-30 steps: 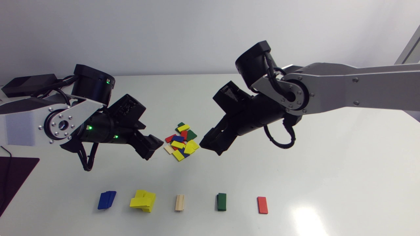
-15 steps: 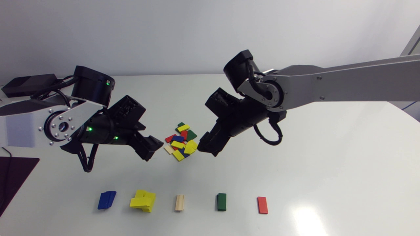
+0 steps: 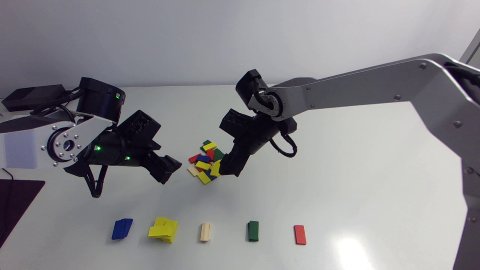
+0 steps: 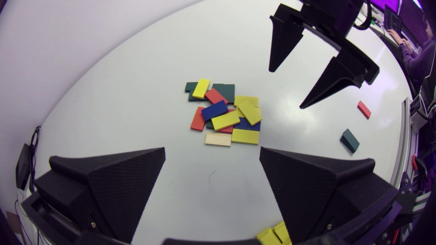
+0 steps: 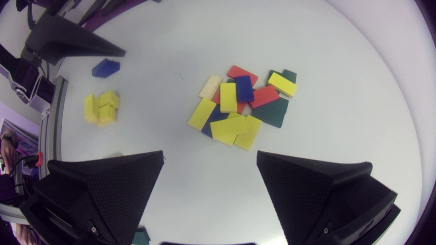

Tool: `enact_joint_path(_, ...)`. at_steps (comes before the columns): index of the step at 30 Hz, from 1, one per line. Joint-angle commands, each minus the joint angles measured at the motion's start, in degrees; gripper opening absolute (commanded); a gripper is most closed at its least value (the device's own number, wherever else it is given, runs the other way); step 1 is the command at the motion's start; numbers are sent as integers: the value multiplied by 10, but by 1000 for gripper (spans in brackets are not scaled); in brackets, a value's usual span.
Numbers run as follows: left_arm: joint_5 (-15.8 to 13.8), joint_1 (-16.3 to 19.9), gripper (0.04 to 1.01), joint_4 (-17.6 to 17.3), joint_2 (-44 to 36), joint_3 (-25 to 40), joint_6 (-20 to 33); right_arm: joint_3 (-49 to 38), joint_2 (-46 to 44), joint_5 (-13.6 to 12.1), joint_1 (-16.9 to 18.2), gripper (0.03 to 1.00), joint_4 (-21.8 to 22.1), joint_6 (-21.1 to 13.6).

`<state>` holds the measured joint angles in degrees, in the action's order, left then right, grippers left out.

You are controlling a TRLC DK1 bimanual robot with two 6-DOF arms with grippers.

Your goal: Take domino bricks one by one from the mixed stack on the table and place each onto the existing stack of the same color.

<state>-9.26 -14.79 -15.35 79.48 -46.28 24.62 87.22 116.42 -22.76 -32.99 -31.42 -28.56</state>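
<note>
Pile [image 3: 205, 162]: you see mixed bricks, mid-table.
Right gripper [image 3: 228, 171]: your claw is wide and empty, at the pile's edge.
Left gripper [image 3: 169, 171]: wide, empty, near the pile.

Right end effector [image 3: 228, 170] at mixed stack [image 3: 205, 162] edge.

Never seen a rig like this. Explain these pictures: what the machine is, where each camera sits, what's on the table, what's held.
Two robot arms work at a table. One picture looks down from above; the other two come from a camera on each arm's wrist, showing its own fingers. The left end effector and right end effector are open, holding nothing. Between them lies a mixed pile of coloured domino bricks. Apart, in a row: blue stack, yellow stack, cream stack, green stack, red brick.
</note>
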Motion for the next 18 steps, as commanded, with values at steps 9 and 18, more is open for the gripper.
enact_joint_path(9,-6,11,987,4,-12,11,9,116,101,-7,10,957,-80,-70)
enact_joint_path(18,-6,13,987,4,-11,11,10,184,148,13,0,956,-127,-65)
